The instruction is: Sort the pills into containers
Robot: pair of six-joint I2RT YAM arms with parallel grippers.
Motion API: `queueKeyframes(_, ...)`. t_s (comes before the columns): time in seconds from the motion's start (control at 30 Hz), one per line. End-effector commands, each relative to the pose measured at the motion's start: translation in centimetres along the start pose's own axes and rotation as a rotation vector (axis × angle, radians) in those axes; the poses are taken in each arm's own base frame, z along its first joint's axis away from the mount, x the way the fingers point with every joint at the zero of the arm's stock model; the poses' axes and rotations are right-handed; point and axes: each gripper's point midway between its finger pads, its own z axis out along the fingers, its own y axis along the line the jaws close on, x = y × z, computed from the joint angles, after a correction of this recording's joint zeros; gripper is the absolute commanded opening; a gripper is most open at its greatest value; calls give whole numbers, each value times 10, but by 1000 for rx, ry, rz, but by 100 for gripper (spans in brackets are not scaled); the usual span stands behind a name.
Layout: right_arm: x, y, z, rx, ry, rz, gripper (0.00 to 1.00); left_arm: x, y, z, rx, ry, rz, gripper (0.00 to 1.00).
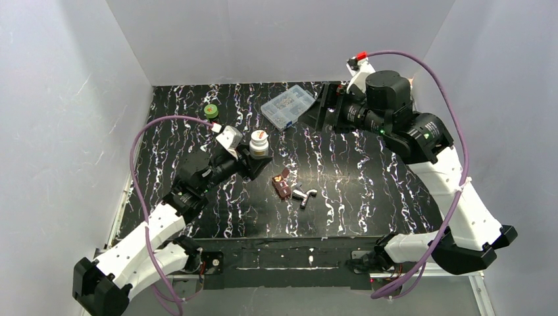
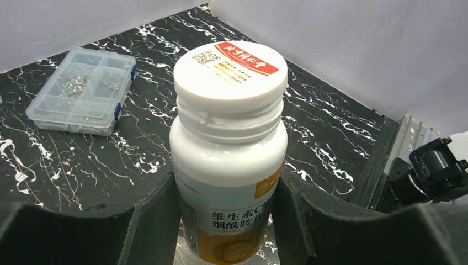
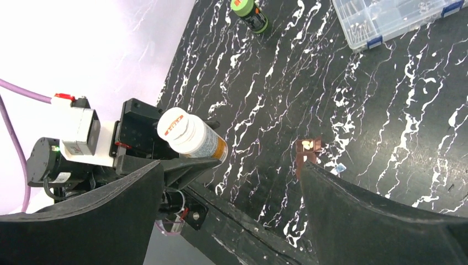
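Midway across the table, the dark red-brown case lies just beside a silver metal piece; behind it the left claw clamps an upright white pill bottle; farther back the right claw gapes wide, empty, beside a clear compartment box

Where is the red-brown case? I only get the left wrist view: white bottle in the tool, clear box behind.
Observer: The red-brown case lies in the middle of the table, just beside the left tool gripping the white bottle.
Operator: Anything next to it?
Observer: A shiny silver piece, on its side away from the bottle.
Operator: And the other arm?
Observer: The right tool is open and empty, raised over the table's far side near the clear box.
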Motion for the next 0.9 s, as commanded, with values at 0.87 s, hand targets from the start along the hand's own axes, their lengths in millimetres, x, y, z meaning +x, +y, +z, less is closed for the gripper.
queueKeyframes(0.87, -36, 32, 33, 54, -41, -114, 98, -45, -61, 4, 328, 7, 21, 0)
